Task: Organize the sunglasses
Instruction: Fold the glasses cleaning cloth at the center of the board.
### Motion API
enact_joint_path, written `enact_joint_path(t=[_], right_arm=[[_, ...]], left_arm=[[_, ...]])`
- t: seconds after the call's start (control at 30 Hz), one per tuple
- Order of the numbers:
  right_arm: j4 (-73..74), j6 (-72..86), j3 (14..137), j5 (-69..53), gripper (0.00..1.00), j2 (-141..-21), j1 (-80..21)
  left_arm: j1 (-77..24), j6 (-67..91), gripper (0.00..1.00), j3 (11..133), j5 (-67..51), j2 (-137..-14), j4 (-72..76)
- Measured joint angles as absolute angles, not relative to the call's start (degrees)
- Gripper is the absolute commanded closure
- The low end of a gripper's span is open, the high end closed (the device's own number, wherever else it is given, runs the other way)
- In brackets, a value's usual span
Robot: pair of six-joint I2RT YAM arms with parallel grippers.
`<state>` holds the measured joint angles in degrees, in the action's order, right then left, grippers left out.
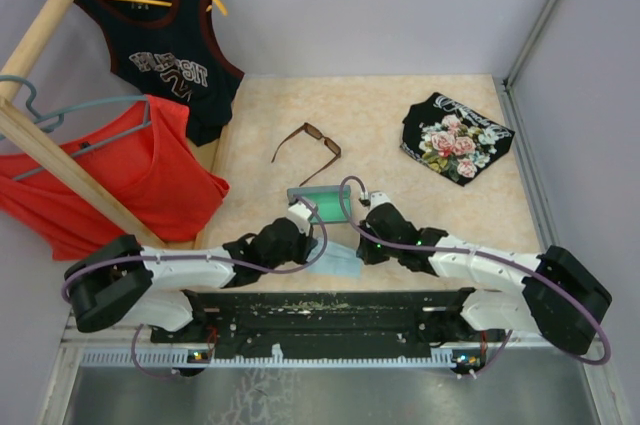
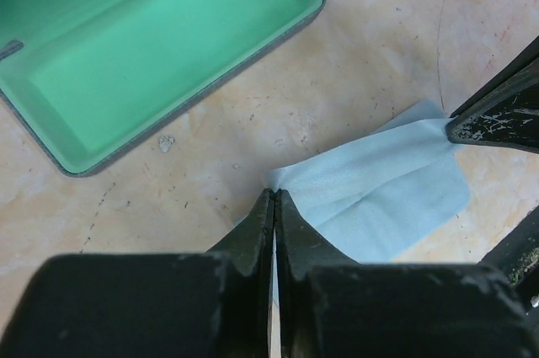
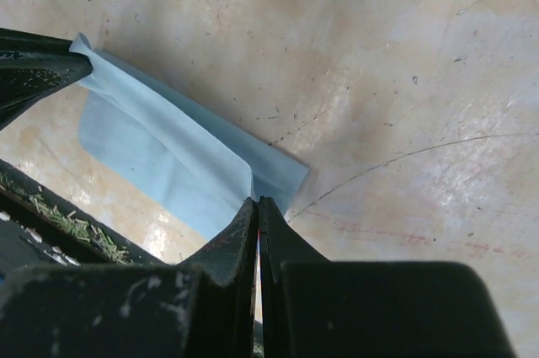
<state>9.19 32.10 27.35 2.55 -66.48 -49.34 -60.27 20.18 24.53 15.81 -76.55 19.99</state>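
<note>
The brown sunglasses (image 1: 308, 150) lie open on the table beyond the case, away from both grippers. The case (image 1: 318, 202) lies open, its green inside up; it also shows in the left wrist view (image 2: 152, 46). The light blue cloth (image 1: 336, 263) lies folded in front of the case. My left gripper (image 1: 314, 245) is shut on one corner of the cloth (image 2: 379, 198). My right gripper (image 1: 358, 245) is shut on the opposite corner of the cloth (image 3: 168, 147). The fingers of each gripper show in the other's wrist view.
A black floral cloth pouch (image 1: 455, 137) lies at the back right. A wooden rack (image 1: 60, 160) with a red top (image 1: 120, 180) and a dark jersey (image 1: 165, 55) stands at the left. The table's front edge is just in front of the cloth.
</note>
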Motion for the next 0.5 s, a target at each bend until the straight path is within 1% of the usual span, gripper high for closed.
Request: enact_joint_path(t=[0.07,0.17,0.23,0.3,0.5], right_arm=[[8.84,32.1,26.94,1.93,1.0,-66.48,-49.34],[7.81,32.1,26.15,0.75,1.0,-66.41,-49.34],[7.16,32.1,25.45,-0.12,1.0,-66.35,-49.34],[6.24,32.1,24.69,-0.8,0.97,-66.3,-49.34],[4.84,32.1,22.2,-2.7,0.94,-64.23,-49.34]], left_arm=[[-60.27,20.62,0.87,24.23,15.35,-76.47,19.97],[-60.27,21.32,0.81,23.22,14.87,-75.75,19.84],[-60.27,21.89,0.79,22.48,14.74,-75.02,19.7],[-60.27,22.46,0.77,21.63,14.72,-74.15,19.7],[-60.27,24.29,0.76,19.16,14.55,-70.26,19.29]])
